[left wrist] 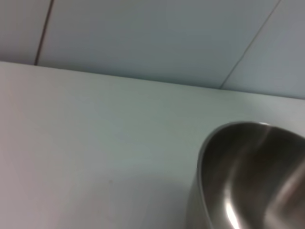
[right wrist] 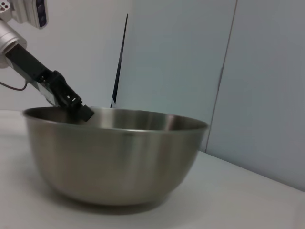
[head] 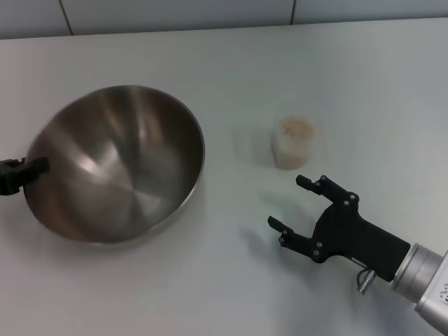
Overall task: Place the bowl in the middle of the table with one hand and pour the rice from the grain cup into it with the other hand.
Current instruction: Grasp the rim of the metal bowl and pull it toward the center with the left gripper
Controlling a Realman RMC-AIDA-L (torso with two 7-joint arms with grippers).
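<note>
The steel bowl (head: pixel 119 161) stands on the left part of the white table (head: pixel 210 280). My left gripper (head: pixel 24 171) is at the bowl's left rim and is shut on it; it also shows in the right wrist view (right wrist: pixel 76 106), with one finger inside the rim. The bowl (right wrist: pixel 114 162) rests on the table there, and part of it (left wrist: pixel 252 181) shows in the left wrist view. The grain cup (head: pixel 294 150) stands upright right of the bowl, full of rice (head: pixel 295 127). My right gripper (head: pixel 287 201) is open and empty, just in front of the cup and apart from it.
A pale panelled wall (head: pixel 210 14) runs along the table's far edge. Bare tabletop lies between the bowl and the cup and in front of both.
</note>
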